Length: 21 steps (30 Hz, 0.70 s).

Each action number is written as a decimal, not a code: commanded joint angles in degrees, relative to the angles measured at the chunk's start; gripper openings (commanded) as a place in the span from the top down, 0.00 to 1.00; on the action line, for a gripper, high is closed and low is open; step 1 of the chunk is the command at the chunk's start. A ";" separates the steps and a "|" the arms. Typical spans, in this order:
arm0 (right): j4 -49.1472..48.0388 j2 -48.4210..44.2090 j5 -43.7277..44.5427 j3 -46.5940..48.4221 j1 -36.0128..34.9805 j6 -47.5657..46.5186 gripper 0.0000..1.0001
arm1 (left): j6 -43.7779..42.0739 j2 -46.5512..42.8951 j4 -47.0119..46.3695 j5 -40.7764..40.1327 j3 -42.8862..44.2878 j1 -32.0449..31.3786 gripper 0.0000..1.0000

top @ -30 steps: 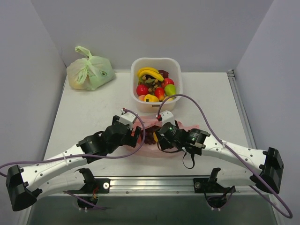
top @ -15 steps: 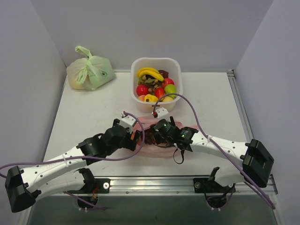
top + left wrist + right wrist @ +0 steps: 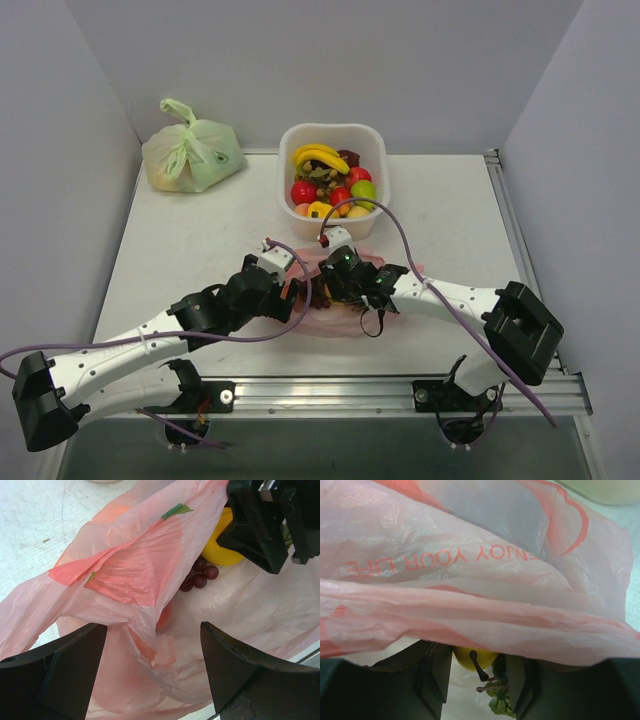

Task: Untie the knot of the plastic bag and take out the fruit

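The pink plastic bag [image 3: 325,322] lies crumpled at the table's near middle with its mouth open. No knot shows. My left gripper [image 3: 295,290] is open at the bag's left side, its fingers astride loose pink film [image 3: 145,580]. My right gripper [image 3: 328,285] reaches into the bag from the right, and the film [image 3: 485,560] drapes over its fingers. Its jaws stand partly open [image 3: 479,665]. A yellow fruit [image 3: 470,658] with a dark stem is gripped between the tips. The left wrist view shows this yellow fruit [image 3: 224,545], the purple grapes [image 3: 200,575] and the right gripper's black fingers [image 3: 260,525].
A white basket [image 3: 335,128] full of mixed fruit stands just behind the bag. A knotted pale green bag [image 3: 192,152] sits at the back left. Grey walls close in the table on three sides. A metal rail [image 3: 330,395] runs along the near edge.
My right arm has swung left and forward, pushing its gripper deeper into the pink bag towards the left gripper. The left arm has barely moved.
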State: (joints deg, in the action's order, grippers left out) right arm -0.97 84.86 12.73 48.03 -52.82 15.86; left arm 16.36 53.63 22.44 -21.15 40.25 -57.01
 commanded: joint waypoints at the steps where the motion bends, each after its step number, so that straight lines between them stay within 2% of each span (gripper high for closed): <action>1: 0.70 -0.83 -2.18 1.01 -0.09 -0.30 0.77 | 0.78 0.69 -2.57 -1.00 1.15 1.02 0.14; 2: 0.71 -1.36 -2.88 1.19 -0.01 -0.30 0.84 | 0.87 0.78 -2.66 -1.18 1.23 1.11 0.14; 5: 4.13 -4.69 -5.34 2.33 -0.09 -0.48 0.93 | 0.96 1.39 -2.75 -1.62 1.32 1.47 0.14; 13: 8.97 -16.82 -16.15 4.61 0.26 -2.06 0.98 | 0.25 1.83 -3.80 -3.90 1.41 3.48 0.13; 21: 9.59 -21.40 -27.23 14.27 6.23 -4.69 1.00 | -0.01 1.83 -5.56 2.42 1.67 9.46 0.14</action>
State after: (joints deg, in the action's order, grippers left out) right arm 8.45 64.79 -8.60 57.49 -48.88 13.13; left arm 16.32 55.46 20.14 -21.69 40.25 -49.04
